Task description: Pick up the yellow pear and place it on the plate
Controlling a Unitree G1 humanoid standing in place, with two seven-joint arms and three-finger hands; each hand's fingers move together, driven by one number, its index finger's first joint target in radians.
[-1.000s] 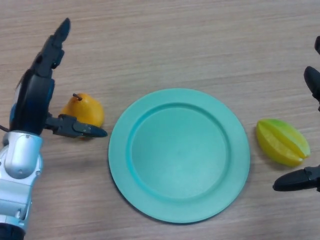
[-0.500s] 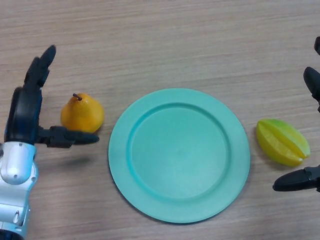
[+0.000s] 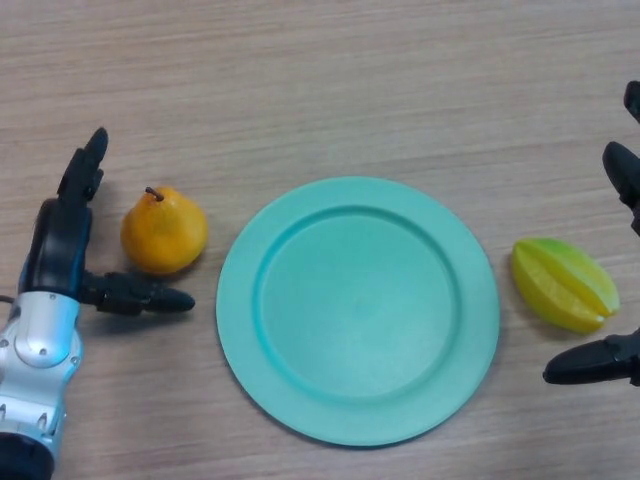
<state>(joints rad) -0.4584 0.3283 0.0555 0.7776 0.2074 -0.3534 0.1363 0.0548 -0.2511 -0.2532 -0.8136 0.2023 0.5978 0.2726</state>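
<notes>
The rounded yellow-orange pear (image 3: 164, 231) with a short brown stem lies on the wooden counter (image 3: 330, 80), just left of the round teal plate (image 3: 357, 308). The left hand (image 3: 72, 250) brackets it, fingers (image 3: 84, 170) spread, not touching. Far right, the right hand (image 3: 610, 290) is open above the table beside a yellow-green starfruit (image 3: 564, 284).

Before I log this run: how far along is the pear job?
Nothing is done yet: the yellow pear sits on the table left of the plate, which holds nothing. The open left hand brackets the pear without gripping it. Grasp, lift and placement all remain. The right hand idles by the starfruit.
</notes>
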